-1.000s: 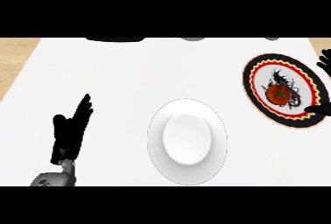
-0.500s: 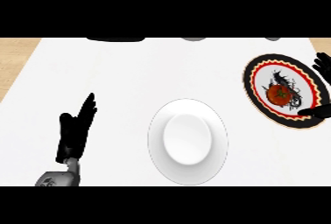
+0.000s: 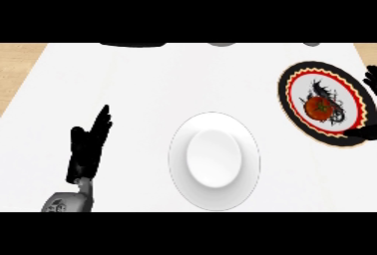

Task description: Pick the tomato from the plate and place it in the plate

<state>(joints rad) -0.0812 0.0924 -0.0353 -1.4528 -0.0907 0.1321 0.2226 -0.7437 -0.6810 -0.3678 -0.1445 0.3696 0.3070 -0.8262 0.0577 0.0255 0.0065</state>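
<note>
— Where is the tomato (image 3: pixel 320 107) seen?
— On the patterned plate (image 3: pixel 294 82), far right; the white plate (image 3: pixel 213 191) lies mid-counter, well apart.
— And the hands?
— The left hand (image 3: pixel 88 147) is held flat, fingers straight, nothing grasped. Of the right hand (image 3: pixel 370 77) only dark tips are shown at the edge — its state cannot be told.
</note>
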